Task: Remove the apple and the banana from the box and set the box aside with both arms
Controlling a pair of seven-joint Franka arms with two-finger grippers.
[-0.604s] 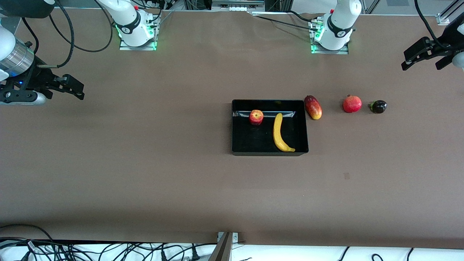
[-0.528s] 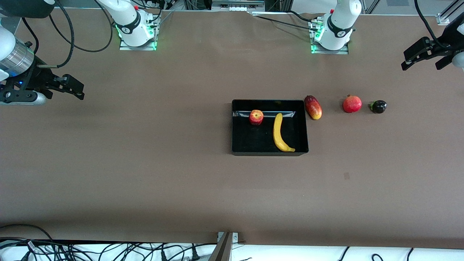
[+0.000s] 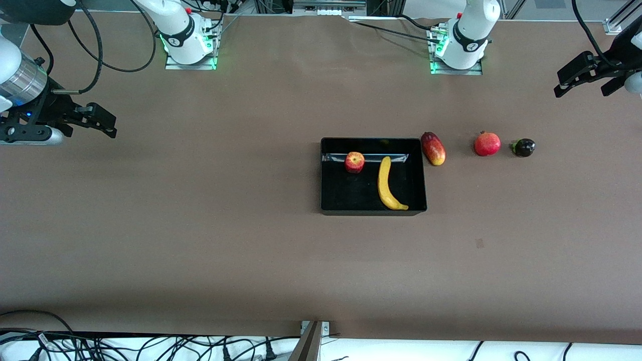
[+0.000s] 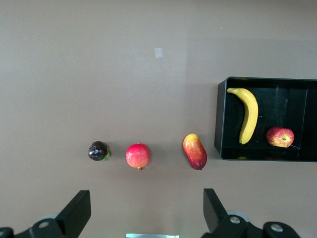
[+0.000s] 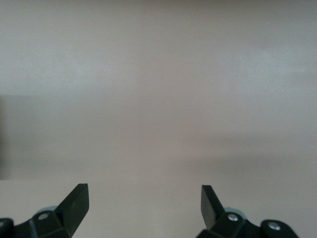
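Box (image 3: 326, 173) sits mid-bench, toward the left arm's end, apple (image 3: 354, 162) and banana (image 3: 388, 184) both inside it, apart from each other. Nothing lifted yet. Left gripper (image 3: 584, 80) hangs over the bench edge at its own end, jaws wide apart, empty. Right gripper (image 3: 98, 122) waits over bare bench at the other end, jaws apart, empty too.

Step in hand, as I judge it: the first reach into the box. The left arm is closer. Come down from above and keep the fingers off the glossy walls. Take the banana across its middle; the apple lies close to the wall farthest from the camera (tight clearance there). Mango (image 3: 433, 148) almost touches the box's side, so watch it when sliding later.

Versus the earlier frame: fruit and box unchanged, both grippers unmoved.
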